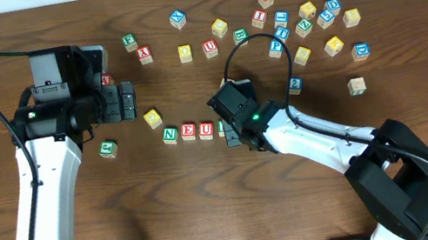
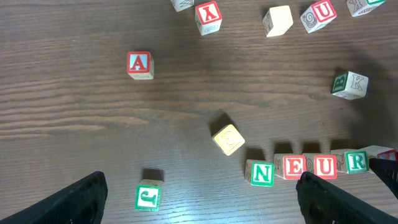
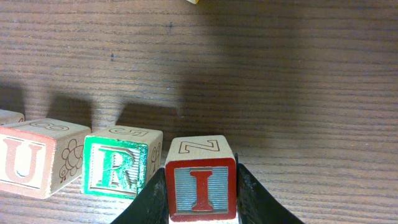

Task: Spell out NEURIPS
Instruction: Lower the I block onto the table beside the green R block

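A row of letter blocks reads N [image 2: 262, 173], E [image 2: 293, 167], U [image 2: 324, 166], R [image 2: 356, 162] on the wooden table; it also shows in the overhead view [image 1: 188, 132]. My right gripper [image 3: 202, 214] is opening around a red I block [image 3: 201, 186] just right of the green R block [image 3: 115, 168], close beside it. In the overhead view the right gripper [image 1: 233, 130] covers the row's right end. My left gripper [image 2: 205, 205] is open and empty, hovering left of the row [image 1: 129, 99].
Several loose letter blocks lie scattered at the back right [image 1: 304, 29]. A yellow block [image 2: 228, 139], a green block [image 2: 148, 197] and a red A block [image 2: 139, 65] lie left of the row. A lone block [image 1: 356, 86] sits at the right.
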Tool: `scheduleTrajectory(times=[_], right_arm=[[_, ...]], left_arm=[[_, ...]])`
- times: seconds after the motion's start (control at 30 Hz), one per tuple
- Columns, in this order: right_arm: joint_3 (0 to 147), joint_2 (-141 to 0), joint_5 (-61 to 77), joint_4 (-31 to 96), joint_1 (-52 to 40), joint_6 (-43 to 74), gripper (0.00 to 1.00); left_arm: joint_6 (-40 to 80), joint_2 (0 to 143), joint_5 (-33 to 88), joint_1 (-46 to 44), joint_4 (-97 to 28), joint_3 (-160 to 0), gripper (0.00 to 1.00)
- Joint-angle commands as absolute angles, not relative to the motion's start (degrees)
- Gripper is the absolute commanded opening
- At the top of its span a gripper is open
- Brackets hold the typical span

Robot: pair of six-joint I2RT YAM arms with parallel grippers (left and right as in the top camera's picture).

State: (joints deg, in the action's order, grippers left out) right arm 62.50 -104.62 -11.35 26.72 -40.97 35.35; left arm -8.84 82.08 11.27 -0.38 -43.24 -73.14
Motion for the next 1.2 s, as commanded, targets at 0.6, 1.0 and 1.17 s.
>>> scheduleTrajectory(times=[0.6,1.0,1.17], right_arm=[[62.1,-105.1,-12.5,26.6,-41.3,35.1,0.34],[62.1,-105.1,-13.4,26.6,-41.3,35.1,0.44],[62.1,-105.1,-13.4,26.6,-41.3,35.1,0.43]], left_arm=[[-9.0,82.0,11.3,-0.2,-43.2,-74.3,0.96],[-9.0,82.0,11.3,-0.2,-43.2,-74.3,0.96],[-9.0,82.0,11.3,-0.2,-43.2,-74.3,0.96]])
